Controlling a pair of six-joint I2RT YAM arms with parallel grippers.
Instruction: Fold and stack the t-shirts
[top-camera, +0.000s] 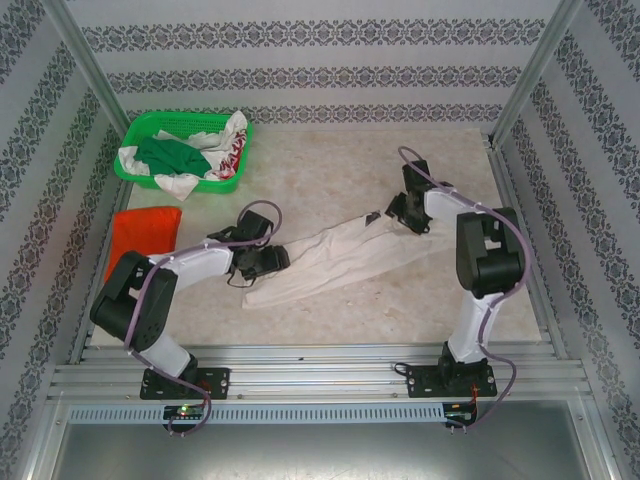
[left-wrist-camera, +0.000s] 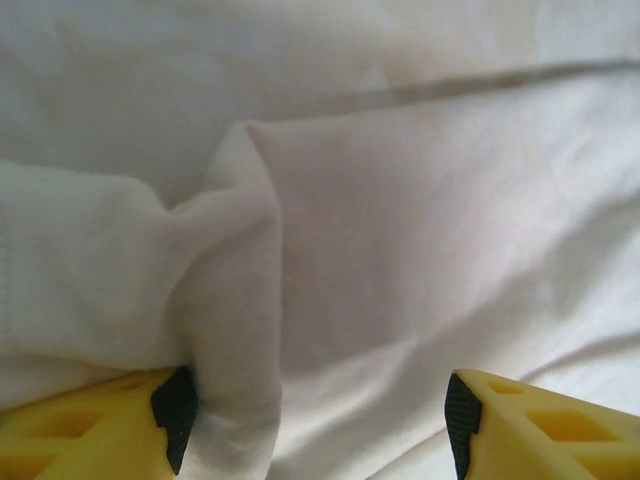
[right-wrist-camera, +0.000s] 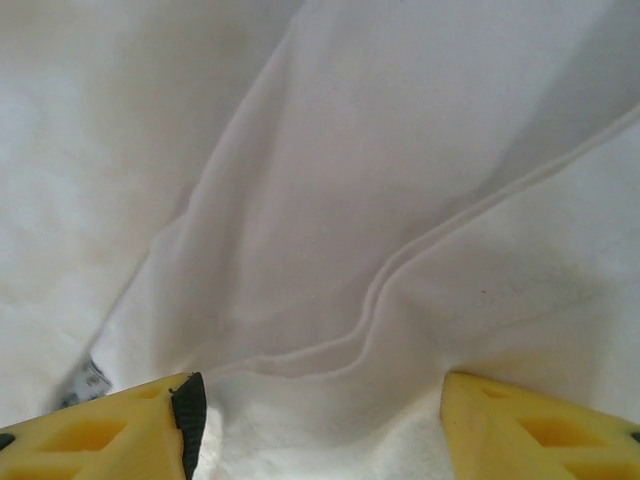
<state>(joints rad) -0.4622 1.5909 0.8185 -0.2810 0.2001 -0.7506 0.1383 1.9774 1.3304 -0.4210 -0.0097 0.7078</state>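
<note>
Beyond orange t-shirt (top-camera: 145, 235), basket (top-camera: 165, 121) of clothes (top-camera: 170, 155)

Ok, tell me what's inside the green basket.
The green basket holds crumpled cloth: a green piece, white cloth and a red-patterned bit by its right wall. Anything beneath the heap, and the basket's floor, is covered.

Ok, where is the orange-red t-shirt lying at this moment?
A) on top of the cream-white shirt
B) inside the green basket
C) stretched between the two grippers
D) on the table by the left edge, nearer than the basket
D: the orange-red t-shirt lies on the table by its left edge, nearer than the green basket and apart from the cream-white t-shirt spread out mid-table.
</note>
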